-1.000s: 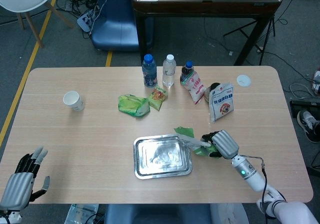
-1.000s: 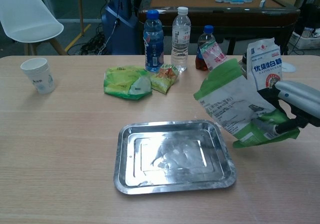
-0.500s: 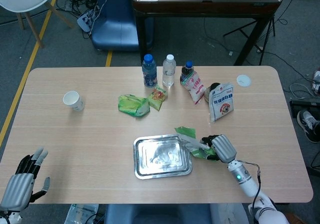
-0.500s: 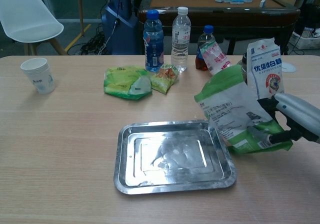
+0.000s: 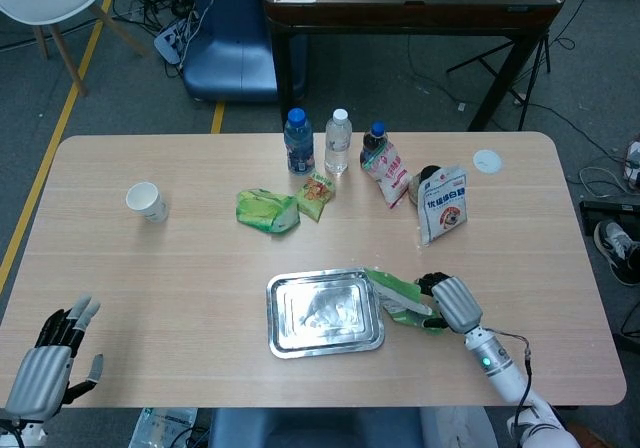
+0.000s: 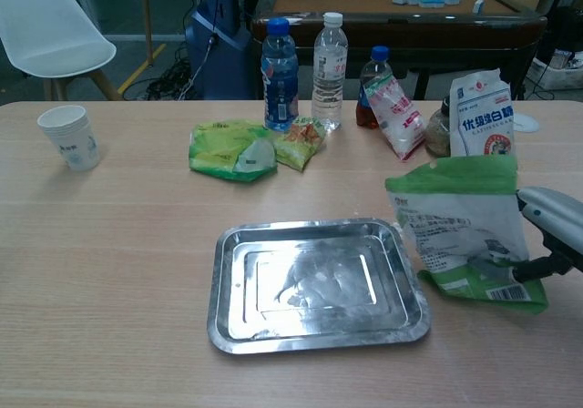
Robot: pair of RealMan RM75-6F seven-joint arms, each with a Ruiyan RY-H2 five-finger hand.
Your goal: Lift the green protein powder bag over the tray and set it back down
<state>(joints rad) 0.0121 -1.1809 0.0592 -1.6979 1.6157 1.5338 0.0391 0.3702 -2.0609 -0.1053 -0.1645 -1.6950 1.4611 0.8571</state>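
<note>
The green protein powder bag stands on the table just right of the metal tray, with its white printed back facing me. My right hand grips its lower right corner, a dark finger pressed on the bag. From the head view the bag touches the right rim of the tray, and the right hand sits over its right end. Off the table's near left corner my left hand hangs with fingers spread, holding nothing.
Three bottles stand at the back. A green snack bag and a small packet lie in front of them. A white pouch stands at the back right, and a paper cup at the left.
My right hand has come down with the bag. The bag went from raised and tilted beside the tray to standing on the table.
</note>
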